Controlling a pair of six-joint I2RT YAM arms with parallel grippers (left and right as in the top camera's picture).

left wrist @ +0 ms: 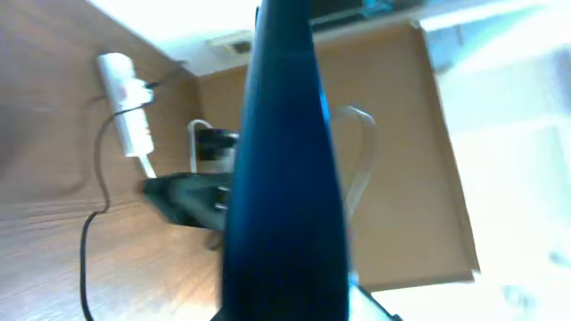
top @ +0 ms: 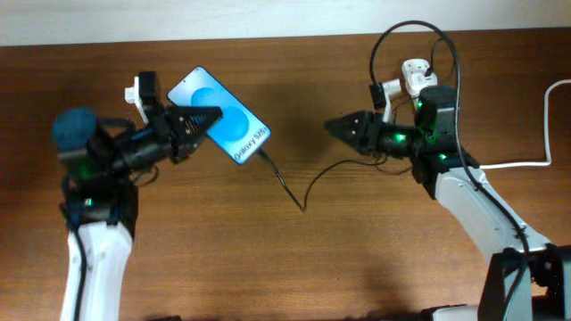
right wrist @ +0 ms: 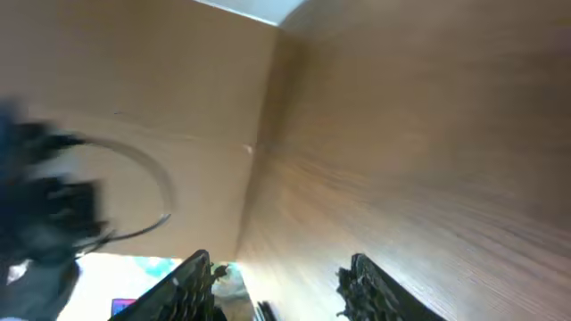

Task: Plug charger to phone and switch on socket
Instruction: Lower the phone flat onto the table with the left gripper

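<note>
The left claw (top: 212, 117) is closed on the phone (top: 227, 120), which sits at about ten o'clock from the middle of the table (top: 268, 267). Its screen faces up and slanted, and its lower end points to four o'clock. The black cable (top: 287, 189) meets that lower end and looks plugged in, though the joint is too small to be sure. From there the cable runs to five o'clock, bends, and climbs toward the right arm. The right claw (top: 332, 127) stands at about two o'clock and points at the phone, its jaws parted with nothing between them. So the plugging seems done, and what is left is the switch on the power strip (top: 417, 73). It lies at one o'clock behind the right arm, near the table's far edge; whether its switch is on I cannot tell. Bare wood lies open between the arms and toward six o'clock. Around the power strip room is tighter: black cable loops over the right arm, and the white cord (top: 546, 125) runs off toward three o'clock, so turning back there risks a snag.
</note>
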